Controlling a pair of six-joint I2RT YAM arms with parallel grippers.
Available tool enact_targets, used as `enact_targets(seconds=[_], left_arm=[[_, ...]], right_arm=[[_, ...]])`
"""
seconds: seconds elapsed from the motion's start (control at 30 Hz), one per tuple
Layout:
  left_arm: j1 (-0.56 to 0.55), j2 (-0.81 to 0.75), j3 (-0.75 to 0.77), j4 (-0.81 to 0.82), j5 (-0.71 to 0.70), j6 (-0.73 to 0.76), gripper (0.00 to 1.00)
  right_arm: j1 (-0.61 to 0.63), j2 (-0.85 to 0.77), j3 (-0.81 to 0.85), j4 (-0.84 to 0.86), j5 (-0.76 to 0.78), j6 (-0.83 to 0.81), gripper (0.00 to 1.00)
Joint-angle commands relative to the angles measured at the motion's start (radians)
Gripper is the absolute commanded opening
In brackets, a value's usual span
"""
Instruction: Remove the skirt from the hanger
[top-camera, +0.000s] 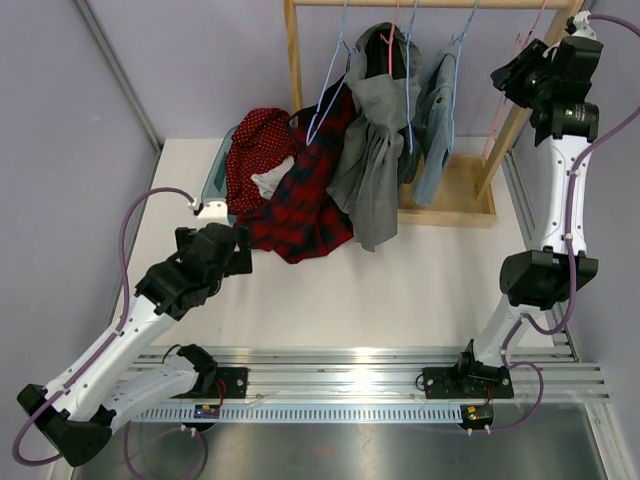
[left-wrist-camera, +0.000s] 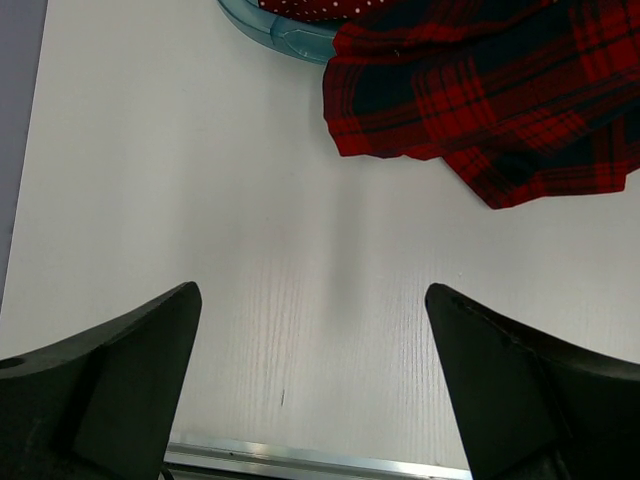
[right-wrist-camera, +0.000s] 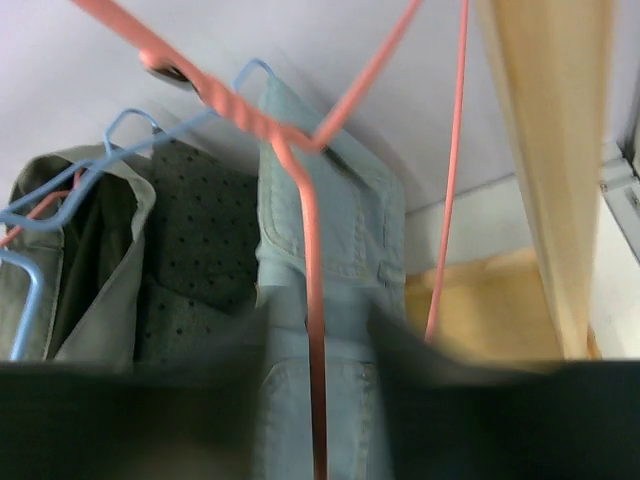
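Observation:
A red-and-black plaid garment (top-camera: 300, 205), the skirt as far as I can tell, lies bunched on the table off any hanger; its hem shows in the left wrist view (left-wrist-camera: 480, 90). My right gripper (top-camera: 507, 75) is raised at the right end of the clothes rack. Its jaws stand slightly apart on either side of a bare pink wire hanger (right-wrist-camera: 310, 250) without touching it, so the right gripper (right-wrist-camera: 318, 365) is open. My left gripper (top-camera: 238, 250) hovers low over the table in front of the plaid cloth. The left gripper (left-wrist-camera: 312, 300) is wide open with nothing in it.
The wooden rack (top-camera: 293, 60) holds a grey garment (top-camera: 375, 150) on a pink hanger and a light denim one (top-camera: 438, 110) on a blue hanger. A teal basket (top-camera: 220, 165) with red dotted cloth (top-camera: 255, 140) stands at the back left. The rack's base board (top-camera: 455, 205) lies behind.

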Motion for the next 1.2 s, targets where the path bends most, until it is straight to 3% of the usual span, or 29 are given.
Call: enact_targets(seconds=[0.0,0.03,0.07,0.23,0.33,0.5,0.73,1.07,1.13,1.17], left_arm=[[-0.012,-0.006,-0.006,0.037,-0.017,-0.009,0.99],[-0.014,-0.006,-0.004,0.037,-0.018,-0.009,0.99],[-0.015,-0.009,-0.006,0.036,-0.018,-0.009,0.99],[-0.018,-0.022,-0.007,0.040,-0.017,-0.007,0.99],[-0.018,-0.027,-0.009,0.047,-0.009,-0.003,0.99],[-0.019,-0.015,-0.006,0.045,-0.006,-0.006,0.99],[-0.018,-0.016,-0.006,0.048,0.008,-0.003,0.99],[-0.025,-0.018,-0.007,0.048,0.012,-0.003,0.99],[-0.025,-0.018,-0.007,0.048,0.012,-0.003,0.99],[-0.026,-0.016,-0.007,0.048,0.012,-0.003,0.99]], right_arm=[[-0.006,-0.088,-0.083,-0.051,0.035,-0.009,0.76],[-0.006,-0.120,-0.093,-0.057,0.049,-0.015,0.93],[-0.005,-0.138,-0.104,-0.063,0.069,-0.019,0.99],[-0.006,-0.348,-0.260,-0.030,0.180,-0.036,0.99],[-0.003,-0.454,-0.339,0.026,0.085,-0.033,1.00],[0.060,-0.516,-0.311,0.049,-0.022,-0.070,1.00],[0.169,-0.340,-0.068,-0.107,-0.024,-0.125,0.99],[0.276,-0.151,0.025,-0.188,0.052,-0.170,0.97],[0.278,-0.148,0.008,-0.172,0.060,-0.170,0.90],[0.279,-0.152,-0.015,-0.163,0.065,-0.170,0.81]])
